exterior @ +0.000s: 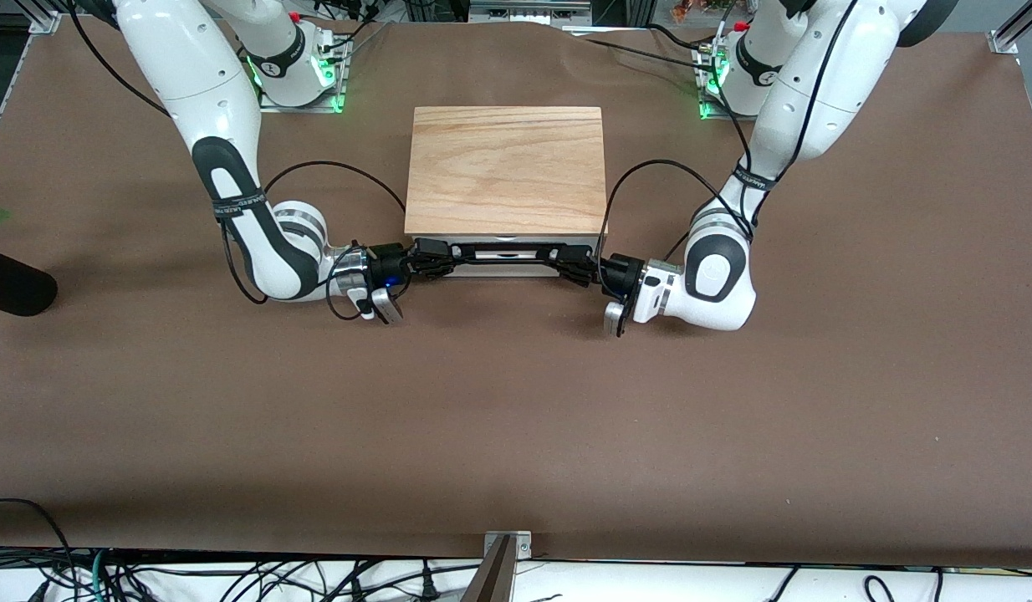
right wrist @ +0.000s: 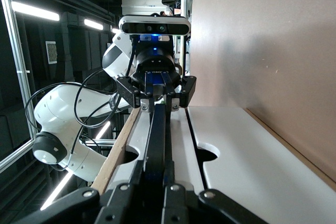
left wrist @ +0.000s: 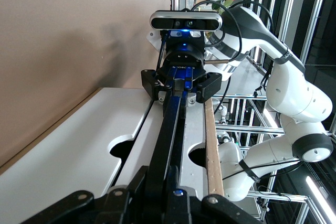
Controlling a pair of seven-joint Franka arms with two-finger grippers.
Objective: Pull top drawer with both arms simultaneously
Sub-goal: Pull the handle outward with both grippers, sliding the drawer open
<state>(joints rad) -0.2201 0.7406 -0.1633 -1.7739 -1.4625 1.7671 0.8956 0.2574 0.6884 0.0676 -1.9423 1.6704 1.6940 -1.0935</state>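
The top drawer shows its white front under the box's wood top slab, about level with the slab's front edge. Its thin black bar handle runs along the front. My left gripper is shut on the handle's end toward the left arm. My right gripper is shut on the other end. In the left wrist view my left gripper clamps the handle beside the drawer front. In the right wrist view my right gripper clamps the handle beside the drawer front.
The box stands mid-table on brown cloth. A lower white drawer front with its own notch sits under the top one. Both arms' cables loop beside the box. A dark object lies toward the right arm's end of the table.
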